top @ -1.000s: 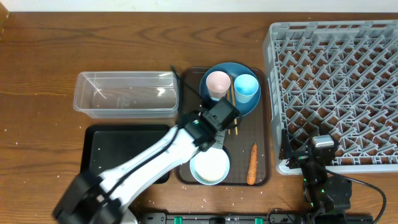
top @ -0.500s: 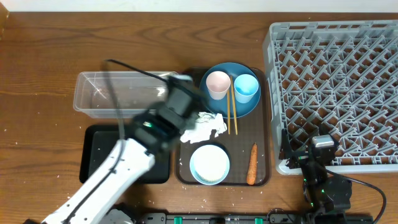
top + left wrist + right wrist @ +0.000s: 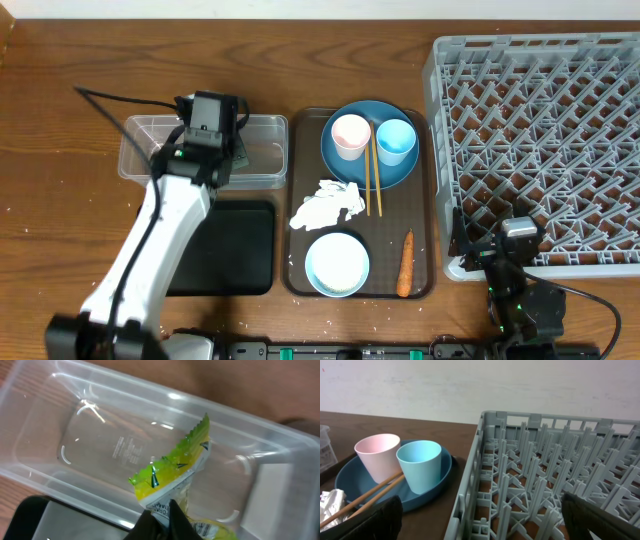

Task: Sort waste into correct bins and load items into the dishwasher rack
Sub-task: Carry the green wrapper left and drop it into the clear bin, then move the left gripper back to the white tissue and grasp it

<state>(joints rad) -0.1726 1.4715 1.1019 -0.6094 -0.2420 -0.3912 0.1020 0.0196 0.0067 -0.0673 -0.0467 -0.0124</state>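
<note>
The left arm has swung off the brown serving tray [image 3: 296, 283] and now hangs over the clear tub [image 3: 100, 445]; a crumpled white scrap [image 3: 328, 203] that it covered lies bare. The left claw [image 3: 161, 519] is pressed together, pinching the green-and-yellow wrapper [image 3: 172, 467], which sticks out just past its tips above the tub floor. This looks like the drop step of waste sorting: next the jaws need only part. The black tray [image 3: 240, 250] lies just on the near side of the claw. The carrot [image 3: 405, 265] waits well off to its right. The right claw [image 3: 480, 517] stands spread wide at the rack [image 3: 530, 460].
</note>
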